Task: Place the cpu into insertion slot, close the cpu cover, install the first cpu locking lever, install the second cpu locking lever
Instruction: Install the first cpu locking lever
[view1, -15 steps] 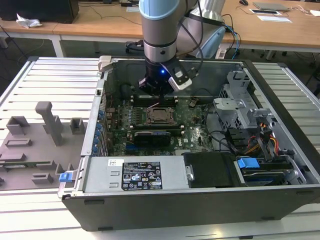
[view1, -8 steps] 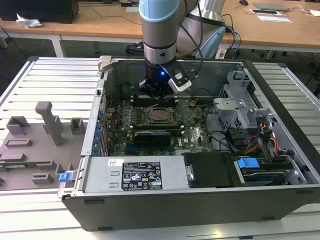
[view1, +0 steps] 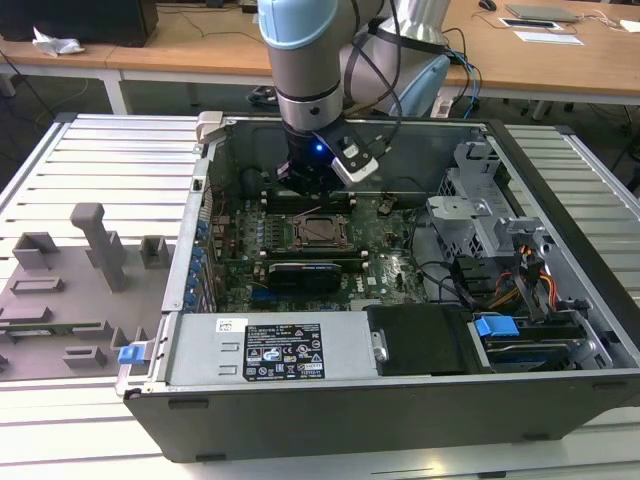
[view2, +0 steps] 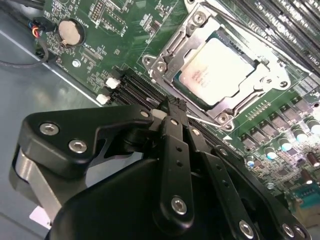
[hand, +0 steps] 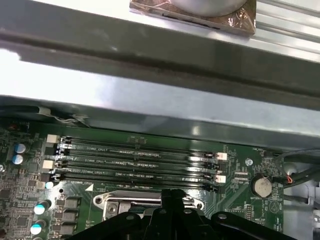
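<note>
One grey fixture tray (view1: 60, 290) lies at the exterior view's left. Right of it the open computer case (view1: 300, 350) holds the green motherboard (view1: 395, 275). The gripper (view1: 312, 188) hangs low over the board's far side, just beyond the insertion slot (view1: 322, 230). In the second wrist view the cpu (view2: 215, 70) sits in that slot under the lowered cpu cover (view2: 176, 46). The gripper's fingers are drawn together beside the cover's edge, and they pinch nothing
</note>
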